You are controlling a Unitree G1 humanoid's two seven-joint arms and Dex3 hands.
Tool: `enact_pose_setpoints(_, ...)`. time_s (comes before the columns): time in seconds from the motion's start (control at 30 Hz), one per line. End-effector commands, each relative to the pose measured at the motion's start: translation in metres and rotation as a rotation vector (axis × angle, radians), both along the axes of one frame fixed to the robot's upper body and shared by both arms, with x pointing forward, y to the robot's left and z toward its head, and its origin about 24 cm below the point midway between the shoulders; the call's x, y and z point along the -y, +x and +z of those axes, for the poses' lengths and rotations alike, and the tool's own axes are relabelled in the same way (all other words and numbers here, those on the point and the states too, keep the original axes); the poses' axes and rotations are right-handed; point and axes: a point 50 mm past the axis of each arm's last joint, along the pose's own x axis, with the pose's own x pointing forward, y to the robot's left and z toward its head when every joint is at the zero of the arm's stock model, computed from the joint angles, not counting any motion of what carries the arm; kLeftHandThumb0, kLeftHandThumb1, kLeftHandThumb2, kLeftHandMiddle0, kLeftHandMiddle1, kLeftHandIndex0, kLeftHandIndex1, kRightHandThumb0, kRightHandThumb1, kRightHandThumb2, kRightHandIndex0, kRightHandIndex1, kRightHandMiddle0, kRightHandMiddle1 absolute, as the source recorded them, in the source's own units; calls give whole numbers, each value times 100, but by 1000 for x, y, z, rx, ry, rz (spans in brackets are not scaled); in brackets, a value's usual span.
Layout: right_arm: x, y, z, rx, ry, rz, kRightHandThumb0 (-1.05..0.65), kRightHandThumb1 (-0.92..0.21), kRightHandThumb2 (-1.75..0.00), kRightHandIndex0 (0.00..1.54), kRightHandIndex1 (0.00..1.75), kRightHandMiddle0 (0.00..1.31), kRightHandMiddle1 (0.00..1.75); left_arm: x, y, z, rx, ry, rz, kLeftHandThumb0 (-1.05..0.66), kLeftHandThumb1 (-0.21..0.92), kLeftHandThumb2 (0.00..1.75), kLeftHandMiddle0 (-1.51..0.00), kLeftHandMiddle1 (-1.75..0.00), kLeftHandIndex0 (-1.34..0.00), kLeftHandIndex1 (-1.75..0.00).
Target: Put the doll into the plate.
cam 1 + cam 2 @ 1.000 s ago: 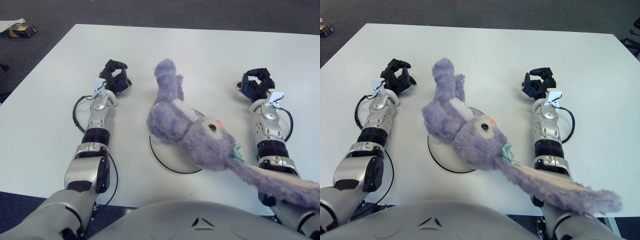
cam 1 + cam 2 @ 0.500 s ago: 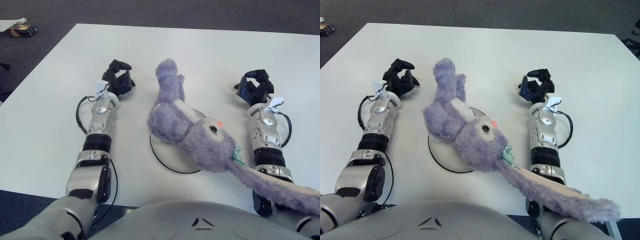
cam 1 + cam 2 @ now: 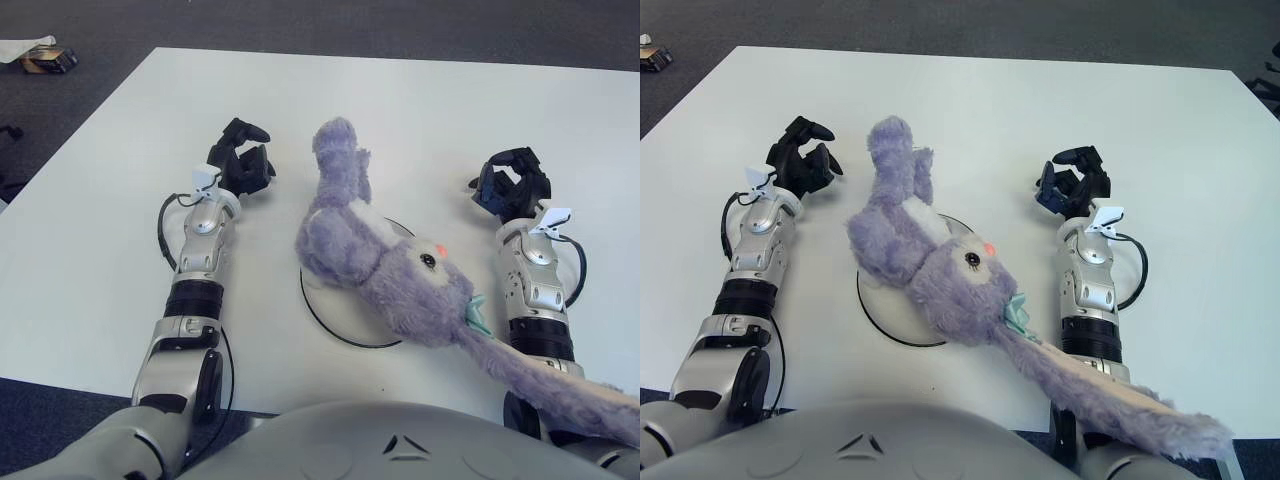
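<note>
A purple plush rabbit doll (image 3: 385, 265) lies across the white plate (image 3: 325, 310) with a dark rim at the table's near middle. Its body reaches toward the table's far side, and one long ear (image 3: 1110, 400) trails off the near right over my right forearm. My left hand (image 3: 240, 165) shows left of the doll, its dark fingers loosely curled and holding nothing. My right hand (image 3: 512, 182) shows right of the doll, also relaxed with nothing in it. Neither hand touches the doll.
The white table (image 3: 420, 110) stretches away beyond the doll. Dark carpet surrounds it, with a small object (image 3: 45, 60) on the floor at far left.
Both hands shifted slightly inward toward the doll and a little nearer. The doll and plate stayed in place.
</note>
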Motion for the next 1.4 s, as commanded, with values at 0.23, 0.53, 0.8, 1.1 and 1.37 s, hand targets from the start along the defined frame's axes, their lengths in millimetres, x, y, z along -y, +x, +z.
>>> enact_pose_setpoints(0.23, -3, -9, 2, 26, -108, 28, -1, -39, -119, 62, 157, 37, 175, 4, -14, 1, 12, 15, -36, -43, 50, 109, -90, -175, -47, -175)
enact_pose_setpoints(0.53, -1, -9, 1, 37, -153, 36, -1, -37, -121, 63, 158, 37, 175, 4, -23, 0, 51, -15, -22, -43, 50, 109, -93, -175, -47, -175)
enact_pose_setpoints(0.8, 0, -6, -3, 17, -136, 33, -1, -37, -123, 64, 160, 36, 175, 4, -24, -5, 27, 6, 13, -42, 50, 108, -93, -175, -46, -175)
enact_pose_setpoints(1.1, 1, -4, -5, -4, -137, 18, -1, -36, -123, 63, 162, 36, 175, 8, -26, -11, 34, 26, 37, -42, 51, 108, -90, -175, -46, -175)
enact_pose_setpoints(1.37, 4, -3, -6, -17, -134, 7, -1, -36, -125, 63, 164, 35, 175, 7, -27, -16, 30, 2, 55, -42, 51, 108, -90, -175, -46, -175)
